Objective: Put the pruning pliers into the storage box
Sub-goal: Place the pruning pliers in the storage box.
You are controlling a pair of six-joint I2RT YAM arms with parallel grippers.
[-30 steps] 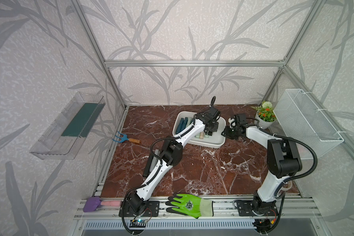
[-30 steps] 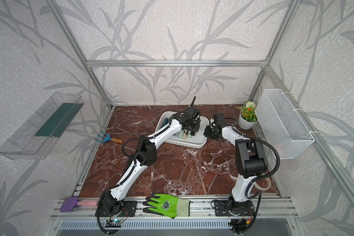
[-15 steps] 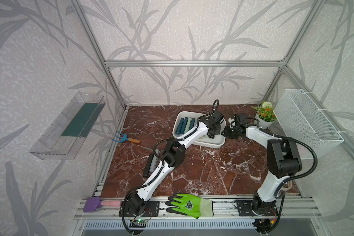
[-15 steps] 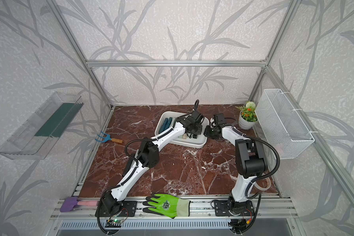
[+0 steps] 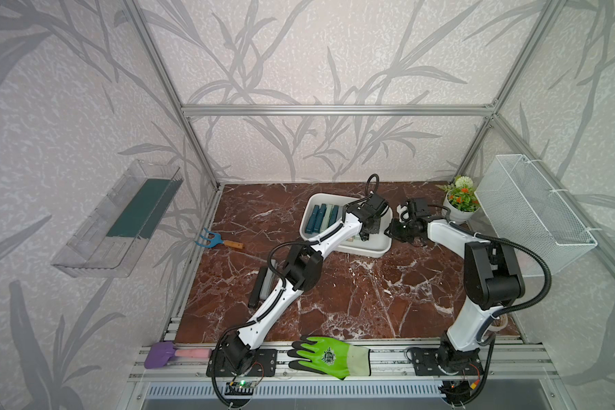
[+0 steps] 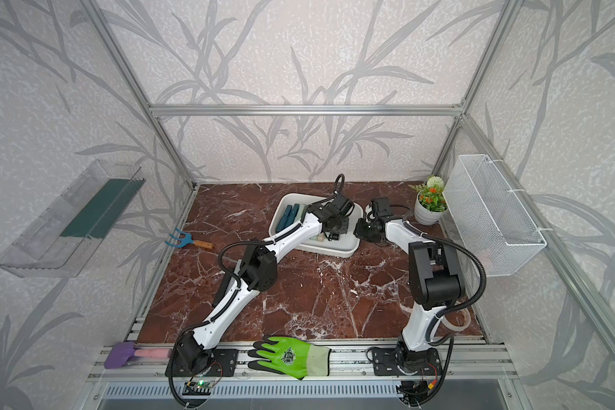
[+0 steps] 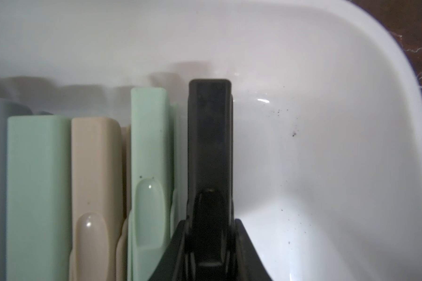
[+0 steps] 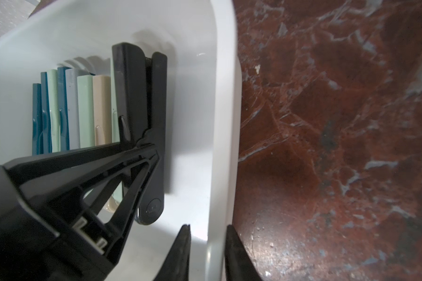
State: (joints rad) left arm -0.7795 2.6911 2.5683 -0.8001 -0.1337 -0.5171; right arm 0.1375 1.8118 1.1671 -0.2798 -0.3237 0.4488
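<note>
leftovers: two more pliers (image 5: 257,289) lie on the table by the left arm's elbow, half hidden by it. An elbow sweep could knock them further away.
row: teal, green, grey and beige pliers (image 8: 66,109) are packed on edge in the storage box (image 7: 351,73).
left claw: left gripper (image 7: 210,226) is clamped narrow on the black pliers (image 7: 210,136), low inside the box.
task item: the black pliers sit just right of the pale green pliers (image 7: 149,146). Can't tell if they're touching the floor yet.
risk, release: if the claw lets go tilted, the black pliers likely lean onto the green pair or tip the row. The near finger is tight to the neighbour, so opening may shove it.
right claw: right gripper (image 8: 208,243) is nearly closed astride the box's side wall, pinching the rim.
risk, box: if that pinch slips, the box could skid or twist.
surface: dark red marble table (image 5: 352,301), glossy and veined, probably low friction.
room: clear bin (image 5: 121,220) on the left wall, blue rake (image 5: 213,241), plant pot (image 5: 460,207), and wire basket (image 5: 533,209) on the right wall. Walls are leaf-print, frame is aluminium.
</note>
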